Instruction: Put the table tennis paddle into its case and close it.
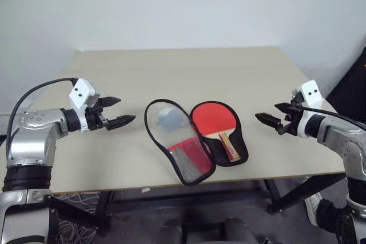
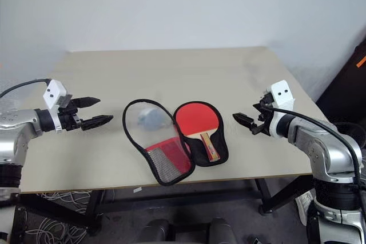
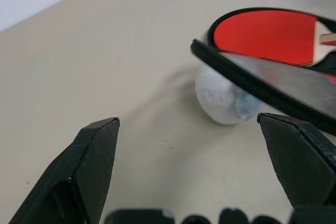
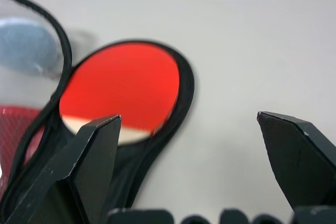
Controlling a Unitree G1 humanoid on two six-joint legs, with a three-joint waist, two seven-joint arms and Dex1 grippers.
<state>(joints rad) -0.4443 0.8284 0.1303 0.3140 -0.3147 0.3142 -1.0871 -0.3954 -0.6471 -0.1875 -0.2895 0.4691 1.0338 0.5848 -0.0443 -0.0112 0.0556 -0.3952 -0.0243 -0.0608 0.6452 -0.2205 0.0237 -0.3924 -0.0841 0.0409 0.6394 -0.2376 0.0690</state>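
The case (image 1: 185, 159) lies open flat in the middle of the table (image 1: 229, 72), its clear half with a red mesh panel on the left and its black half on the right. On the black half rests the table tennis paddle (image 1: 213, 117), red face up, handle toward the front edge. My left gripper (image 1: 127, 110) hovers open to the left of the case, pointing at it. My right gripper (image 1: 266, 111) hovers open to the right of it, also empty. In the right wrist view the paddle (image 4: 126, 82) lies ahead of the open fingers (image 4: 89, 171).
A small grey-blue lump (image 1: 168, 118) shows through the clear half of the case, and in the left wrist view the lump (image 3: 220, 98) sits beneath the raised zip edge. A dark object (image 1: 355, 84) stands beyond the table's right side. Cables lie on the floor below.
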